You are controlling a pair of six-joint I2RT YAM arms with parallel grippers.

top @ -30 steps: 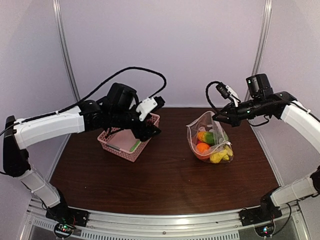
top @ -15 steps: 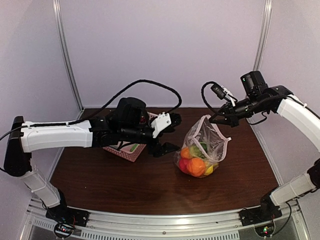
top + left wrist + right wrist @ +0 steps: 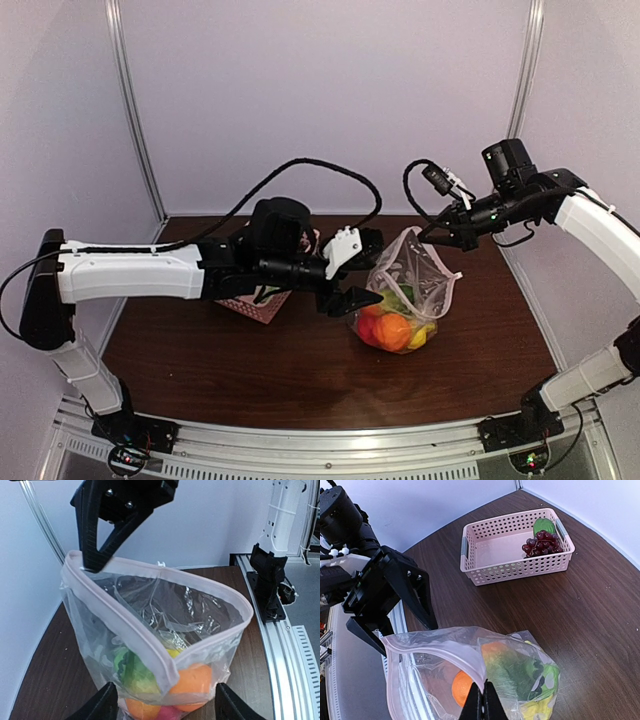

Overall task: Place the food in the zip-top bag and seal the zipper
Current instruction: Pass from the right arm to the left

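The zip-top bag (image 3: 412, 285) stands upright on the table with its mouth wide open. My right gripper (image 3: 423, 232) holds it up, shut on the zipper (image 3: 451, 651) at the far corner. Inside lies the food (image 3: 393, 330): an orange piece (image 3: 194, 680), a green piece (image 3: 132, 671), and yellow and red ones. My left gripper (image 3: 167, 708) is open at the bag's near corner, one finger on each side of the lower part of the bag (image 3: 150, 605). The pale zipper (image 3: 125, 622) runs round the mouth. Dark purple grapes (image 3: 540, 542) and a green piece (image 3: 543, 526) lie in the pink basket.
The pink lattice basket (image 3: 512, 570) stands at the back left, mostly hidden behind my left arm in the top view (image 3: 250, 306). The right arm's base (image 3: 270, 580) and the metal rail (image 3: 282, 640) line the table's near edge.
My left arm swung right from the basket to the bag, and its jaws narrowed a little. The right gripper stayed almost still, holding the bag.
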